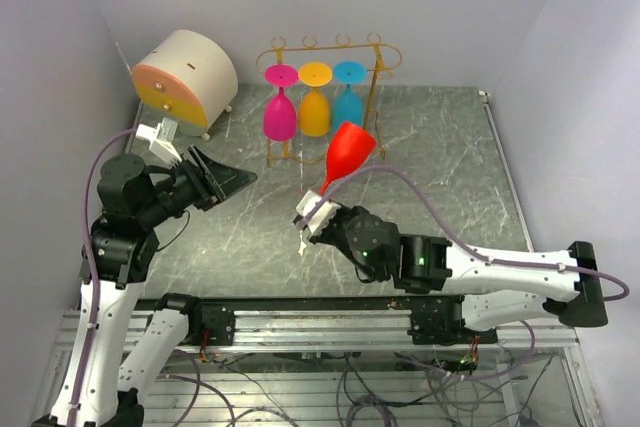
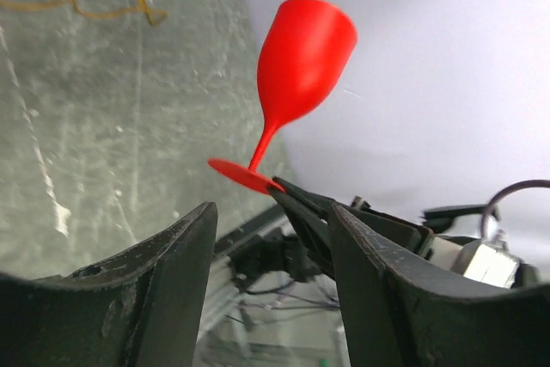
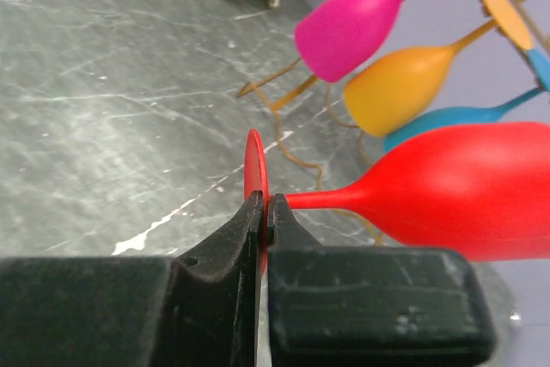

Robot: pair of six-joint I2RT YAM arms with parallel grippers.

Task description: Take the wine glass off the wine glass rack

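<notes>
My right gripper (image 1: 312, 215) is shut on the round foot of a red wine glass (image 1: 349, 151) and holds it in the air, clear of the rack, bowl tilted up and away. The right wrist view shows the jaws (image 3: 264, 212) pinching the foot's edge, with the red glass (image 3: 455, 191) to the right. The golden wire rack (image 1: 378, 67) stands at the back with pink (image 1: 279, 115), orange (image 1: 314, 112) and blue (image 1: 348, 107) glasses hanging upside down. My left gripper (image 1: 232, 179) is open and empty, left of the red glass (image 2: 301, 62).
A cream round drawer box (image 1: 186, 77) with an orange front stands at the back left. Grey walls close in the marble table (image 1: 440, 177) on the left, back and right.
</notes>
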